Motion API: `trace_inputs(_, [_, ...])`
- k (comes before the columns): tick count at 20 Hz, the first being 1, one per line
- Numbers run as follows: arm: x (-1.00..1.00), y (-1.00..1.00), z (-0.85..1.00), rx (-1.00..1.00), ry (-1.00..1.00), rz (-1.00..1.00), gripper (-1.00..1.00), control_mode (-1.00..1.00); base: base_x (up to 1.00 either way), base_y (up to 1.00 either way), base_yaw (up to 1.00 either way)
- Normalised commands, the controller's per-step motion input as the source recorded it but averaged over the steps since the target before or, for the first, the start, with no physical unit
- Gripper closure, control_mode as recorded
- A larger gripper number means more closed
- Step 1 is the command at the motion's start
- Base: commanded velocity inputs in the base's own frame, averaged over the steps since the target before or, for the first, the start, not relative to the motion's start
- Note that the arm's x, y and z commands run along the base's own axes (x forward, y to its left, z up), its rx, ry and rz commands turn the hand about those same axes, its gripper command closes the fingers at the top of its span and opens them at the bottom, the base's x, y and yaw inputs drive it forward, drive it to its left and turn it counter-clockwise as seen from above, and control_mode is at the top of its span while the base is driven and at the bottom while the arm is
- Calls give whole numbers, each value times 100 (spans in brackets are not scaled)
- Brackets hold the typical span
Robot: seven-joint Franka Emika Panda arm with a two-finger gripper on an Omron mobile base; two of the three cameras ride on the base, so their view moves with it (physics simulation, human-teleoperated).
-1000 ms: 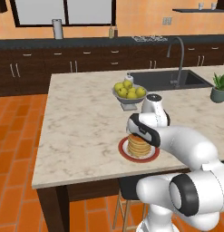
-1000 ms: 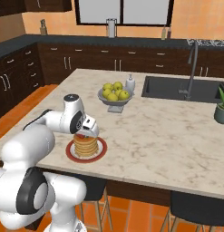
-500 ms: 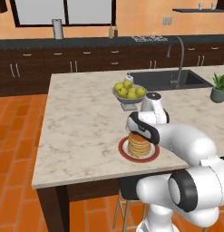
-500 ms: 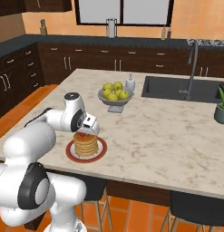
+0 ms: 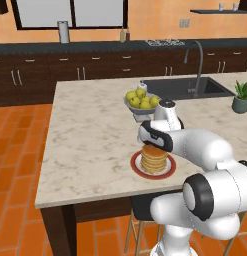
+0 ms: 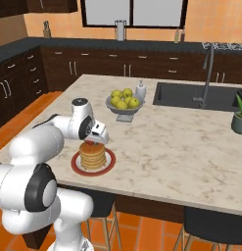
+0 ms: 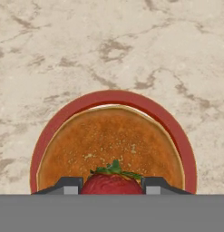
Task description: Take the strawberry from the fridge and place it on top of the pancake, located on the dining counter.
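Glossy white arm (image 5: 205,150), rendered, w/ fat rounded link shells, smooth, no seams or screws discernible. Dark grey/black disc caps at joints: big one on lower link (image 5: 197,196), another on other side (image 6: 35,188), smaller dark ring near wrist (image 6: 85,128). Wrist topped by white rounded cap w/ small dark spot (image 5: 166,104). Hand block white w/ black band across face (image 5: 154,137). Fingers (image 7: 70,185) small, dark grey, squared tips w/ lighter grey inner faces. Pedestal (image 6: 68,215) white, bulbous, same gloss. No cables, no legible markings or logos at this res.
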Motion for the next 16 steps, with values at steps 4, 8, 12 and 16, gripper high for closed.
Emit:
trace_inputs(4, [-9,0,-14,0,3,0,100,-100,0,0,0])
trace_inputs(8, [-12,0,-12,0,2,0,100,-100,0,0,0])
trace_inputs(12, [-5,0,-9,0,2,0,-100,-100,0,0,0])
trace_inputs(16, [0,0,0,0,1,0,-100,-100,0,0,0])
